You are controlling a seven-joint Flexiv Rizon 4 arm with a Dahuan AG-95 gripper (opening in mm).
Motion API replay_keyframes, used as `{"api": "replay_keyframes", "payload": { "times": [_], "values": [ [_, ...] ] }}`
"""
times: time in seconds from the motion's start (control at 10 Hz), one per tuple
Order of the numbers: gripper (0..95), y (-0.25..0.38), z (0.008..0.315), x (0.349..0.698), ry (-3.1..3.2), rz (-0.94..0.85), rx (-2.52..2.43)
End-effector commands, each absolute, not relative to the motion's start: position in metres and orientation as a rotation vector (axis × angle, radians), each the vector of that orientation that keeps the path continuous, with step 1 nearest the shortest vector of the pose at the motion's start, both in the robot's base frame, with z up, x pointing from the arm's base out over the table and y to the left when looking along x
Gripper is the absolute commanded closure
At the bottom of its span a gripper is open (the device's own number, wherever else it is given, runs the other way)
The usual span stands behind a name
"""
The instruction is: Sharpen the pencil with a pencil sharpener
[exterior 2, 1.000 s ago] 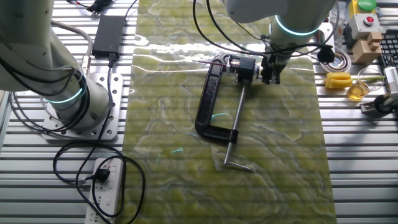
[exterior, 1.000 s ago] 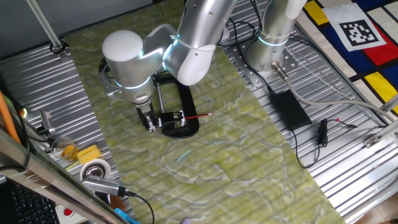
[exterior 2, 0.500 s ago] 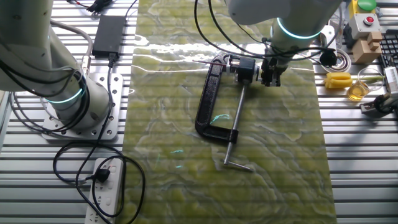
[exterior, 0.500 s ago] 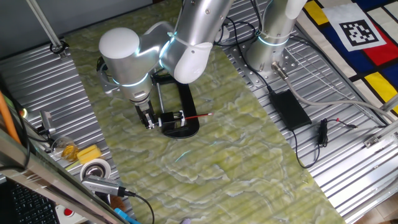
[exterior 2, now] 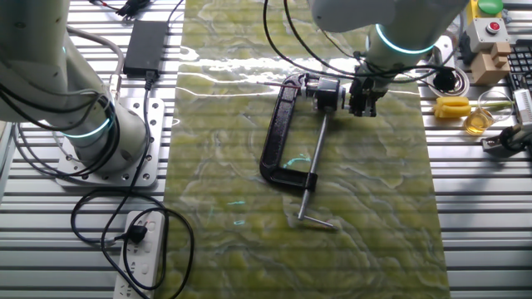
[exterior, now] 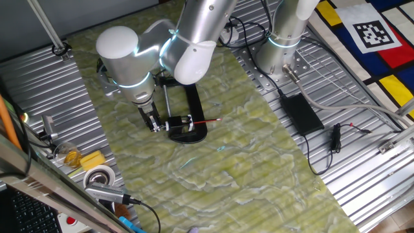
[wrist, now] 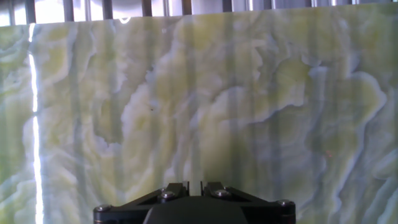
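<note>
In the hand view the robot's black two-finger hand (wrist: 193, 188) is cut off by the bottom edge, its fingertips in sight. In the other fixed view the thin red pencil cannot be made out beside the black loop-framed pencil sharpener (exterior 2: 283, 124), which the silver arm does not cover.

A ribbed metal table (exterior: 45, 90) carries a green marbled mat (exterior: 246, 162). On the mat rests the pencil sharpener (exterior: 187, 133). Right of the mat, a black power brick (exterior: 301, 111) lies on the metal. At the near left lie a tape roll (exterior: 99, 176) and a yellow block (exterior: 92, 160).
</note>
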State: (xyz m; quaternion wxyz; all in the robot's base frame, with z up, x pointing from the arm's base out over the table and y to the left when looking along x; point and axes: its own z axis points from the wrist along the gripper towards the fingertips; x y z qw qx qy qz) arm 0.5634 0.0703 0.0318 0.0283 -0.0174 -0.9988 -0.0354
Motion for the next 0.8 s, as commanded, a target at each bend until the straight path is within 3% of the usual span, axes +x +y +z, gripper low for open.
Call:
{"api": "replay_keyframes", "payload": {
  "times": [0.1,0.8],
  "values": [
    [95.0,0.0688,0.0316,0.5609,-3.086,-0.109,-0.05],
    [95.0,0.0681,0.0336,0.5611,-3.073,-0.105,-0.101]
  ]
}}
